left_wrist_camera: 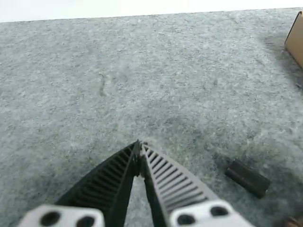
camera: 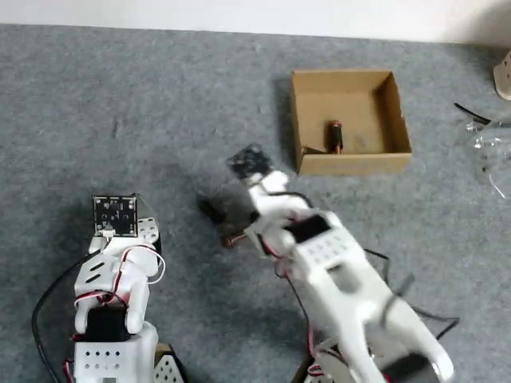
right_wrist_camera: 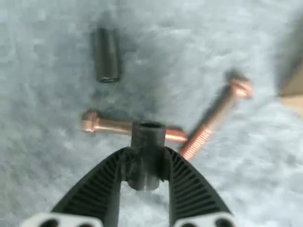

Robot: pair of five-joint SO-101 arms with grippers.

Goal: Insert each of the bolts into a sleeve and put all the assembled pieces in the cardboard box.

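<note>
Our right gripper (right_wrist_camera: pixel 147 157) clamps a sleeve (right_wrist_camera: pixel 147 139), a smooth black tube with its open mouth facing away. Just past it a coppery, threaded bolt (right_wrist_camera: pixel 111 126) lies on fuzzy grey felt (right_wrist_camera: pixel 42 94), with a second bolt (right_wrist_camera: pixel 213 120) beside it and a second sleeve (right_wrist_camera: pixel 105 54) farther out. Our left gripper (left_wrist_camera: pixel 140 158) sits pinched together, empty. The cardboard box (camera: pixel 355 164) holds one piece (camera: pixel 334 137), so we judge two bolt-and-sleeve pairs remain.

I am seeing the white right arm (camera: pixel 351 287) showing blurred at the high view's lower right. A black cylindrical sleeve (right_wrist_camera: pixel 147 142) is hiding a copper metal bolt's (right_wrist_camera: pixel 102 125) middle, and the brown cardboard box (left_wrist_camera: pixel 297 40) is running off the left wrist view's edge.
</note>
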